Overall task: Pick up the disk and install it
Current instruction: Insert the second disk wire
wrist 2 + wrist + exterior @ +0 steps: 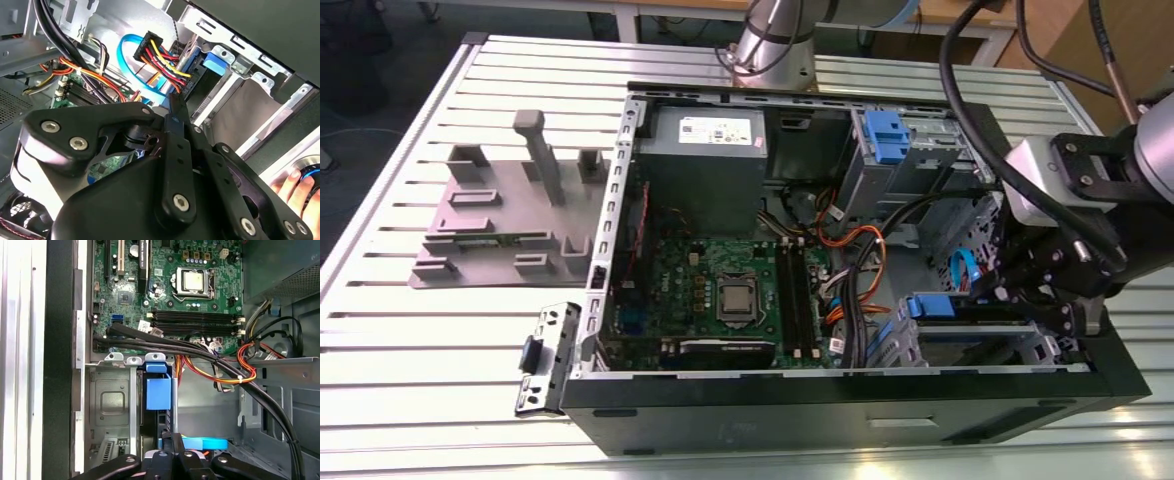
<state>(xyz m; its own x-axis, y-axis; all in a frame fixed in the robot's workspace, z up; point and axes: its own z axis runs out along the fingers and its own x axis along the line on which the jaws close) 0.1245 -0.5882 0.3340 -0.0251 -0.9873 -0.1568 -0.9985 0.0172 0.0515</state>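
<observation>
Open computer case (pixel 854 395) noted lying on the slatted bench (pixel 427 330), filling its middle and the exterior view's right. Disk (pixel 937 306) found seated in the metal drive cage (pixel 987 345) at the case's corner nearest the bench's near edge, on the exterior view's right; blue bracket tab seen at the cage mouth in both wrist views (pixel 158 392) (pixel 212 62). Gripper (pixel 1017 293) located inside the case, just beside that cage. Fingers (pixel 175 122) observed brought together with nothing between them, tips close to the disk's exposed end and to the bundle of red, yellow and black wires (pixel 157 52) plugged in there. Blue data cable (pixel 131 62) looped alongside. Motherboard (pixel 734 290) exposed in the middle of the case; grey box with white sticker (pixel 707 135) at the far end. Grey plastic stand (pixel 507 215) recorded well apart, toward the bench's edge on the exterior view's left.
</observation>
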